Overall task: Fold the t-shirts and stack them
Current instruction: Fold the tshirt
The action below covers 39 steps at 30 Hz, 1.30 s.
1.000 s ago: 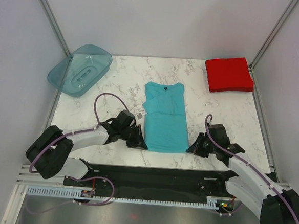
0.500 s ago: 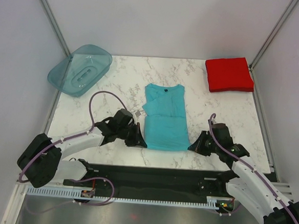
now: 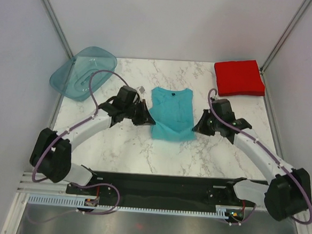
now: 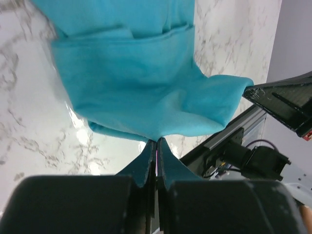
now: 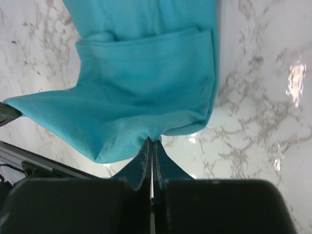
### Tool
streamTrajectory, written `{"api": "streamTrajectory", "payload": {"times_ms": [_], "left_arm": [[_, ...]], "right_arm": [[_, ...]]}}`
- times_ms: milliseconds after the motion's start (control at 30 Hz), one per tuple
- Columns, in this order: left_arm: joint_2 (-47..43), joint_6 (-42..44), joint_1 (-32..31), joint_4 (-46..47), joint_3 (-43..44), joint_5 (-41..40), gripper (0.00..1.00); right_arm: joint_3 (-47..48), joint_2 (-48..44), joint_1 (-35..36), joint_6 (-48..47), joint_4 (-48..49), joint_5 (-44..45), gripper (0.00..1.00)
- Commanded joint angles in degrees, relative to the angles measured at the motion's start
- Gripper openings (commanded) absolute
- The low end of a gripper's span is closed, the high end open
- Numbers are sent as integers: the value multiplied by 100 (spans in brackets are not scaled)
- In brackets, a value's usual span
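Snugly in left claw [image 4: 156,141]: teal t-shirt [image 4: 141,92]

Matt cloth lying on a glossy, marble-patterned surface [image 3: 127,147]
The turquoise t-shirt [image 3: 171,115] is showing a soft, matt knit, puckering where the smooth black plastic left tool [image 4: 156,141] and right tool [image 5: 151,141] are pinching its edge. Beneath the shirt, the white, grey-veined surface is gleaming with bright reflections. Behind and to the right of the shirt, the red t-shirt [image 3: 239,77] is looking equally matt; far to its left, the translucent teal plastic tray [image 3: 84,72] is shining smoothly.
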Motion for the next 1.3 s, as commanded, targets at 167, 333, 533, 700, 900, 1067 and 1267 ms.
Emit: {"api": "streamTrajectory", "payload": {"times_ms": [167,333,533,700,900,1067,1267], "left_arm": [[1264,743,784,-127,1904,362,2],[2134,962,1074,-127,3064,485,2],[3434,1226,1303,-127,4337,582,2],[4532,1297,1461,-118,5427,661,2],[5421,1315,1593,-119,6474,661,2],[6264,1236,1760,-118,7240,749,2],[6644,1419,1822,-101,8093,609,30]], "right_arm": [[2476,1753,-242,-594,116,318,0],[3586,2843,-461,-717,37,249,0],[4938,4091,-725,-700,10,195,0],[5573,4952,-875,-655,28,231,0],[6223,5866,-980,-673,317,55,0],[6724,6430,-1042,-734,476,63,0],[7138,6853,-1200,-856,757,-322,34]]}}
